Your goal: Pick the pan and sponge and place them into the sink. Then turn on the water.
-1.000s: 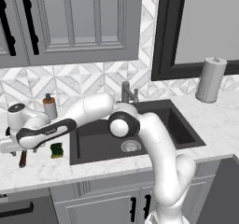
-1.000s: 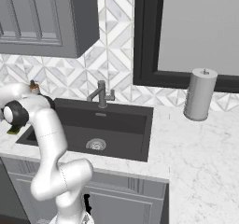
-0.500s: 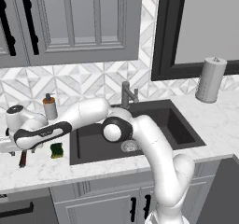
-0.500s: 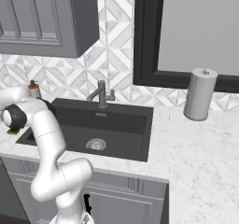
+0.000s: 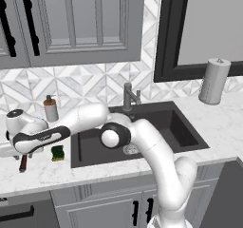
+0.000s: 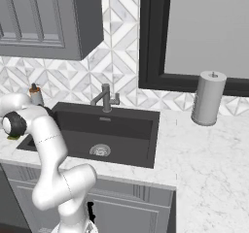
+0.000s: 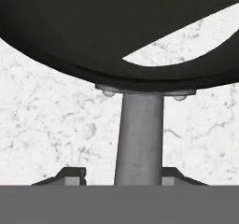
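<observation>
In the left base view the arm reached far to the left over the marble table (image 5: 42, 172), its hand hanging above the left end of the surface. The reddish-brown tip of the pan's handle (image 5: 23, 163) stuck out from under the hand, while the pan's round body was hidden behind it. The sponge (image 5: 58, 153) lay flat on the table just left of the sink (image 5: 180, 127), near the hand but apart from it. A soap dispenser (image 5: 50, 109) stood behind the sponge by the wall, the faucet (image 5: 129, 97) rose at the back rim of the sink, and a paper towel roll (image 5: 214, 81) stood well to the right.

In the right base view the sink (image 6: 141, 130) lay dark with its round drain (image 6: 99, 150) in the floor, and a sliver of the sponge (image 6: 13, 138) peeked out beside the arm's elbow at the left edge.

In the hand view the pan (image 7: 93, 27) spread across the top, its handle running down between the fingers (image 7: 74, 176). They stood on either side of the handle, but whether they were pressing on it could not be told.
</observation>
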You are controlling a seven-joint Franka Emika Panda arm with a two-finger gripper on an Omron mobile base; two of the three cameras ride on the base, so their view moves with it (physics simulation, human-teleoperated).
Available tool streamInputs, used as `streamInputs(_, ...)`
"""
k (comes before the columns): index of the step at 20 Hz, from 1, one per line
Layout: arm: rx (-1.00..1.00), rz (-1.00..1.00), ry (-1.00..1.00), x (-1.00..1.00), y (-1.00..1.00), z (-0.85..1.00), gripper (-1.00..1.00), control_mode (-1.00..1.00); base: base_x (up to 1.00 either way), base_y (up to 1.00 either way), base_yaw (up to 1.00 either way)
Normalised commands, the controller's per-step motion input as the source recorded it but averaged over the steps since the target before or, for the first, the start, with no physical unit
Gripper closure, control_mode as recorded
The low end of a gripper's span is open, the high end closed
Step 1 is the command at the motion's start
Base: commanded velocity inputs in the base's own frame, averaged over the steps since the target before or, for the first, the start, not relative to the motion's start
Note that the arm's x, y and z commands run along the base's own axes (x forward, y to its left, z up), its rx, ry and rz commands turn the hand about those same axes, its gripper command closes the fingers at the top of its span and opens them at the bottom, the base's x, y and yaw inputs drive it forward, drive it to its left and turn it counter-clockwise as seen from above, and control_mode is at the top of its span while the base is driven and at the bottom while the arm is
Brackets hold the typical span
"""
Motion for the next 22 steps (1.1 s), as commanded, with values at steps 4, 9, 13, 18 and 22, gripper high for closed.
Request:
streamInputs(4,0.0,0.0,0.01,0.02,0.0,-0.12,1.0,-1.0,0.0,0.0,0.0)
streamInputs(9,0.0,0.0,0.02,0.0,0.0,0.0,1.0,-1.0,0.0,0.0,0.0)
streamInputs(13,0.0,-0.01,-0.03,-0.01,0.0,0.0,1.0,-1.0,0.0,0.0,0.0)
streamInputs(18,0.02,-0.2,-0.12,-0.01,0.0,0.29,1.0,-1.0,0.0,0.0,0.0)
streamInputs(22,0.04,-0.42,0.0,0.0,0.0,0.42,1.0,-1.0,0.0,0.0,0.0)
